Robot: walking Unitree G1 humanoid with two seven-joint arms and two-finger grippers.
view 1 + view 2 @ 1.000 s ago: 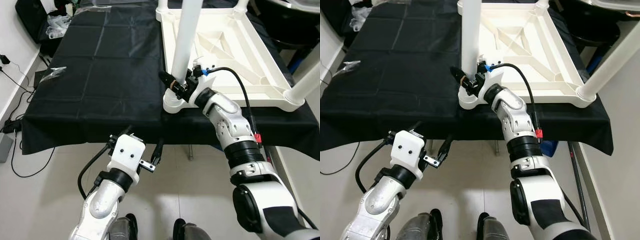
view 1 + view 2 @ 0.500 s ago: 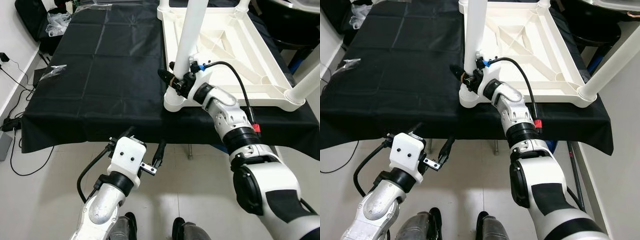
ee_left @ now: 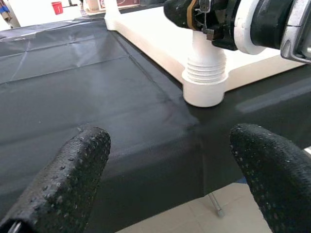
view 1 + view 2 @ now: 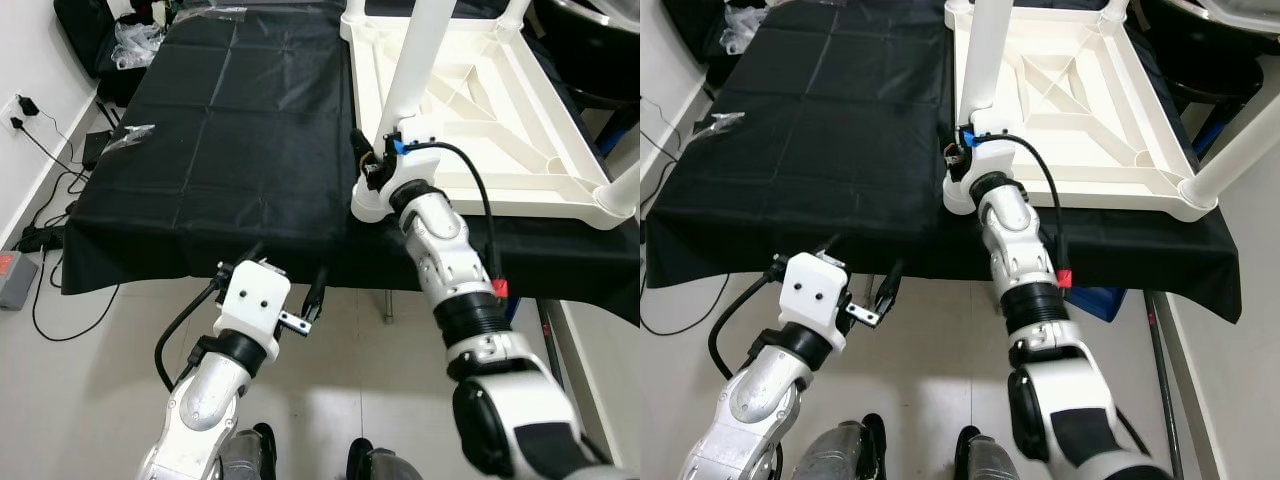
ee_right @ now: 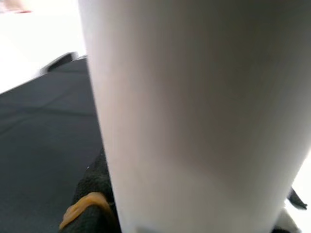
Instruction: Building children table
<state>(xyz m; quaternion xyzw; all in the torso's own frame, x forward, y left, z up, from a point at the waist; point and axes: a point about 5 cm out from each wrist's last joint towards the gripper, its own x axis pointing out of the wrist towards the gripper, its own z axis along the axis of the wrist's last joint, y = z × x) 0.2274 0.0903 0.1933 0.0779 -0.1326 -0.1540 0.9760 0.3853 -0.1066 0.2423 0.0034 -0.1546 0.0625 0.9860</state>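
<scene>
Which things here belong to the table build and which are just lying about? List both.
Part of the job:
- upturned white tabletop
- white leg standing in its near corner socket
- right gripper clamped on that leg's base
- left gripper, open, at the cloth's front edge

Lying about:
- black cloth
- clear plastic wrapper on the cloth
- cables on the floor

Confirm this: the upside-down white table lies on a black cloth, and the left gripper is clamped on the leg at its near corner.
Wrong arm. The right gripper clamps the leg, per the left eye view. The left gripper is held open at the black cloth's front edge; the table is upside down.
</scene>
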